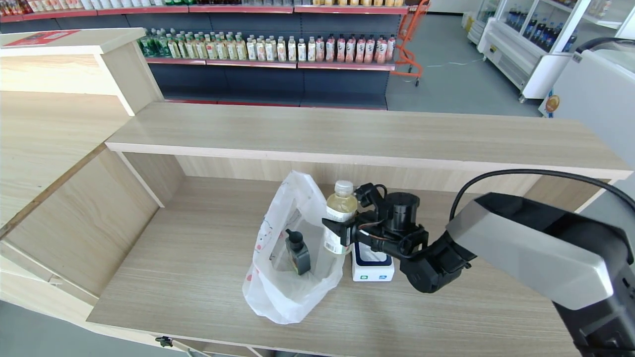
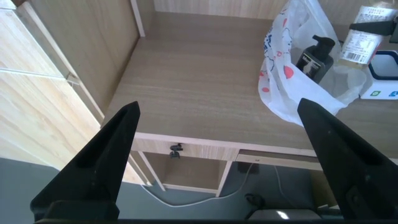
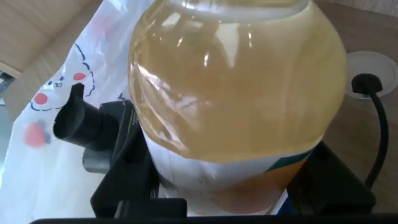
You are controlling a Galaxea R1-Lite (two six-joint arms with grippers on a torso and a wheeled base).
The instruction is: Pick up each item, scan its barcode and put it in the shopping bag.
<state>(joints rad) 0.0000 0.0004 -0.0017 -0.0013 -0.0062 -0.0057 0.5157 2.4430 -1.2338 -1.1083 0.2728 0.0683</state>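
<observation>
The left gripper (image 2: 217,107) hangs off the bench's near edge, spread wide and holding nothing, well apart from the work.

The right gripper (image 1: 341,233) is clamped across the label of the bottle (image 1: 341,204), which it holds upright above the bench (image 1: 188,267), just beside the right side of the bag (image 1: 278,292) and just left of the scanner (image 1: 373,270).

The bottle is round and smooth, so it may twist or slide down in the grip. The bag is limp film with nothing holding its mouth open. If the bottle's base catches the rim, it could drag the bag along or fold it shut. A pump bottle (image 1: 297,253) already stands inside, and a hard drop could tip it over. The scanner is close enough that a swing of the wrist could knock it. Whether the barcode has been read cannot be told.

The bench is pale wood-grain, recessed under a top ledge (image 1: 357,134). Beyond lie a grey shop floor, shelves (image 1: 268,49) of drinks, an orange trolley (image 1: 409,44) and fridges (image 1: 526,44).
</observation>
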